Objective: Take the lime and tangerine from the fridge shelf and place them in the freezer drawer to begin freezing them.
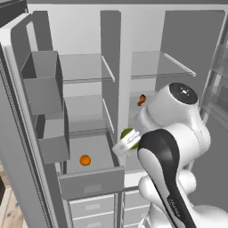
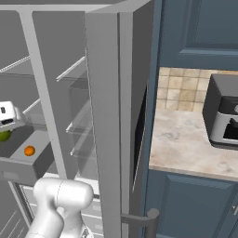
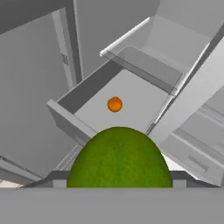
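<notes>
Lime: small smooth bright-green ball, the lime [image 3: 119, 157], sits between the gripper [image 1: 126, 144] fingers, carried above the right edge of the open drawer; it also shows as a green sliver under the white hand in the right base view [image 2: 4, 135].
Tangerine: small smooth plain orange ball, the tangerine [image 1: 85, 160], already lies on the drawer floor, near the middle, well apart from the lime.
Freezer drawer: wide, shallow, open-topped grey drawer, the freezer drawer [image 1: 91, 181], is pulled out below the shelves; its flat front panel faces the base.
Other item: orange-red lumpy object [image 1: 141, 99] rests on the right-hand shelf; not part of the task.
Risk: the lime hangs close to the drawer's right wall. Release here could land it on the rim and send it rolling outside. A drop from height could also strike the tangerine and knock it about.
Fingers: part-way closed, clamped on the lime; the fingertips show on either side of the fruit.
</notes>
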Robot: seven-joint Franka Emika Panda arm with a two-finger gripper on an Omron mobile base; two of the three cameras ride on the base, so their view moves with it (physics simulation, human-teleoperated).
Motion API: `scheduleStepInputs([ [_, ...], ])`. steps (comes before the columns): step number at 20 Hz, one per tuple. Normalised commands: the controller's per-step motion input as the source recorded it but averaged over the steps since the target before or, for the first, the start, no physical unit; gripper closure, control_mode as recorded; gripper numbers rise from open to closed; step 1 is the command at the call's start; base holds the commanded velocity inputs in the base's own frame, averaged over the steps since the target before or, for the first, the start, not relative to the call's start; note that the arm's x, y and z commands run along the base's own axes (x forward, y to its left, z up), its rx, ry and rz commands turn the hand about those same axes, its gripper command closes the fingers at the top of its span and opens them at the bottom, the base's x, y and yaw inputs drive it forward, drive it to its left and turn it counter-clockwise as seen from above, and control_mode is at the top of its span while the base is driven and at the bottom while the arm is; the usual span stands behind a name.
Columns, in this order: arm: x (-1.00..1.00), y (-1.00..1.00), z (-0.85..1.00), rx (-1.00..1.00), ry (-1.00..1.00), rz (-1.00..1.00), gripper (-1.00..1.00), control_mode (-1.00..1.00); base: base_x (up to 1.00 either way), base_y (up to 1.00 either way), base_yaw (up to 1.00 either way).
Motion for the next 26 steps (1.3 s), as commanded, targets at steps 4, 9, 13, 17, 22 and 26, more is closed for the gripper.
scheduleStepInputs([
  [4,0.13,0.76,-0.23,-0.06,0.11,0.12,1.00,-1.00,0.00,0.00,0.00],
  [9,0.63,0.42,-0.49,-0.11,0.23,0.00,1.00,-1.00,0.00,0.00,0.00],
  [13,0.64,0.25,-0.68,-0.12,0.23,0.00,1.00,-1.00,0.00,0.00,0.00],
  [17,0.42,0.20,-0.66,-0.10,0.10,0.00,1.00,-1.00,0.00,0.00,0.00],
  [22,0.42,0.18,-0.88,-0.10,0.00,0.00,1.00,-1.00,0.00,0.00,0.00],
  [26,0.65,0.18,-0.26,0.00,-0.02,0.00,1.00,-1.00,0.00,0.00,0.00],
])
